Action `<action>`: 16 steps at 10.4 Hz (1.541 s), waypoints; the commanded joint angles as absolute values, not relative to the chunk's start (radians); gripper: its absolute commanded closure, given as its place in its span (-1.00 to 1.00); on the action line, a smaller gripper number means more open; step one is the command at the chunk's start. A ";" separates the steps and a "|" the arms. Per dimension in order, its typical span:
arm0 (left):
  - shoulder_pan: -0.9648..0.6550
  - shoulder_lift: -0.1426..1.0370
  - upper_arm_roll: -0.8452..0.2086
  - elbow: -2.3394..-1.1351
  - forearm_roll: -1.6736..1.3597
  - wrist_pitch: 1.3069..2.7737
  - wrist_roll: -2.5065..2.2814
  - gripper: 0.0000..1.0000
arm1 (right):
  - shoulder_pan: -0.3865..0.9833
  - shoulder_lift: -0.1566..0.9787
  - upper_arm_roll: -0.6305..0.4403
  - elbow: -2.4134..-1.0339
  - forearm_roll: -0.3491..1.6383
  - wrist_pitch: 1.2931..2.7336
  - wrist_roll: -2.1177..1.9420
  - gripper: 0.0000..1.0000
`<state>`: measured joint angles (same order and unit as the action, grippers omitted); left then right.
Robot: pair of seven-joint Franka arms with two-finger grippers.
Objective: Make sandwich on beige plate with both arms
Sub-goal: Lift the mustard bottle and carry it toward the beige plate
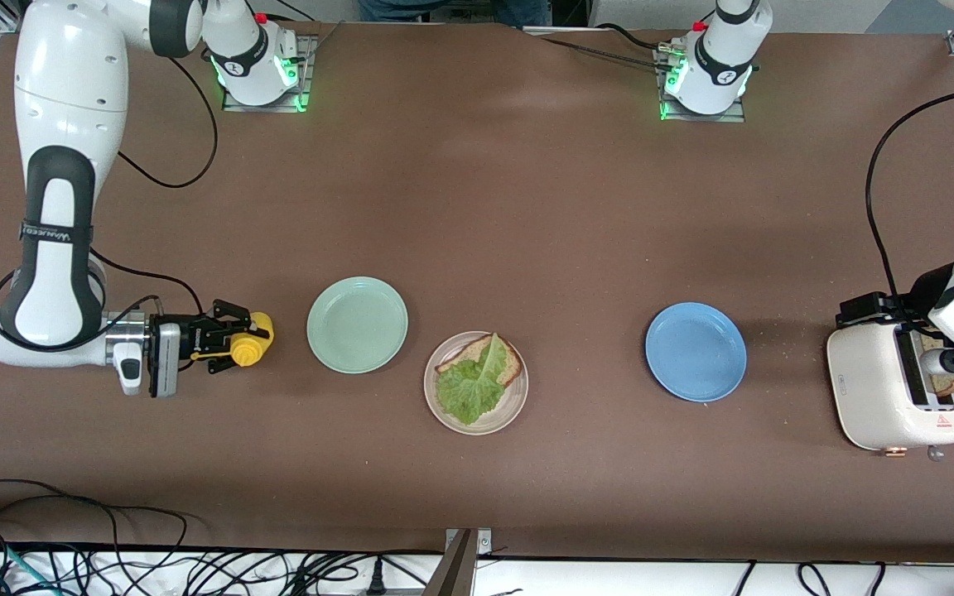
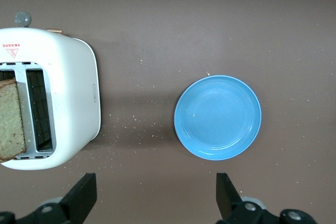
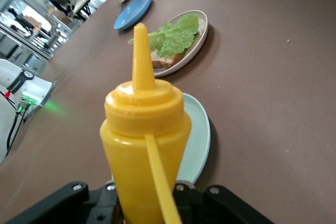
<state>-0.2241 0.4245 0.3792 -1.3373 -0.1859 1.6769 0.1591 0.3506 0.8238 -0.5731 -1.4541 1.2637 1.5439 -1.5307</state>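
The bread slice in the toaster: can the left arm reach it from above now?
Probably yes. The left gripper is open and holds nothing, the bread slice sticks up out of the toaster slot, and nothing covers it. The gripper must first shift over the slot.

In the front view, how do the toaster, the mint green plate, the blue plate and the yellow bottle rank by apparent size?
1. Toaster, largest.
2. Mint green plate, blue plate: look alike, not ranked.
3. Yellow bottle, smallest, partly covered by the right gripper.
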 commanded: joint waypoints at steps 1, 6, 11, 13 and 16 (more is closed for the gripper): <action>-0.232 0.417 0.380 -1.345 -0.155 1.684 0.144 -1.00 | 0.484 0.821 -0.664 -1.384 1.191 1.610 -1.403 1.00; -0.233 0.417 0.380 -1.345 -0.155 1.684 0.144 -1.00 | 0.849 0.827 -0.807 -1.336 0.947 1.923 -1.085 1.00; -0.233 0.416 0.380 -1.345 -0.155 1.684 0.144 -1.00 | 1.112 0.862 -0.801 -1.324 0.401 2.138 -0.758 1.00; -0.233 0.416 0.380 -1.345 -0.155 1.684 0.144 -1.00 | 1.173 0.897 -0.802 -1.321 0.219 2.140 -0.736 1.00; -0.232 0.417 0.380 -1.345 -0.155 1.684 0.146 -1.00 | 1.233 0.952 -0.801 -1.322 0.018 2.158 -0.723 1.00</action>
